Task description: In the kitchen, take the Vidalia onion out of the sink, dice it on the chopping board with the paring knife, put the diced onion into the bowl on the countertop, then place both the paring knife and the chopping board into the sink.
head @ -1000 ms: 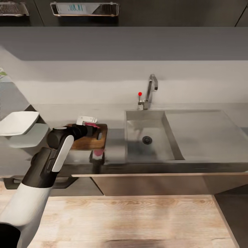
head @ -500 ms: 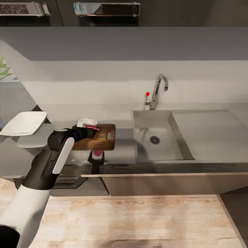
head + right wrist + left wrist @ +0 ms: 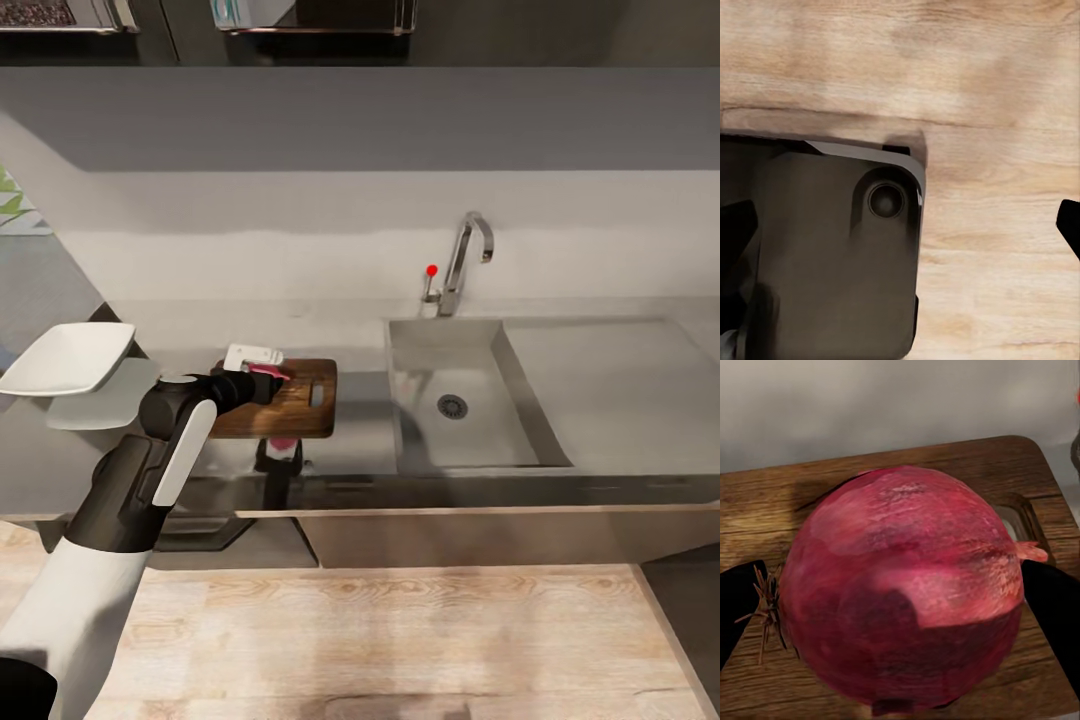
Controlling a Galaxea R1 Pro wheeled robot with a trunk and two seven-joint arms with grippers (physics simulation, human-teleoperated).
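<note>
No brand or readable writing shows anywhere; the only markings are blurred teal smudges on a cabinet handle (image 3: 312, 14) at the top edge of the head view. The glossy grey countertop (image 3: 620, 400) runs across the middle of that view below a pale wall, with light wood floor (image 3: 400, 640) along the bottom. The sink (image 3: 470, 400) sits right of centre, its chrome tap (image 3: 465, 262) with a red knob behind it. The white bowl (image 3: 68, 357) lies at the left edge. The chopping board (image 3: 290, 400) lies left of the sink, handle slot toward the basin. The left gripper (image 3: 262, 382) is clamped on the Vidalia onion (image 3: 904, 592) over the board (black fingers (image 3: 1054, 607) press both sides in the left wrist view). The right gripper's (image 3: 907, 225) dark fingertips sit apart at the frame edges of its wrist view, above wood floor and a dark part of the robot's base (image 3: 825, 255).
</note>
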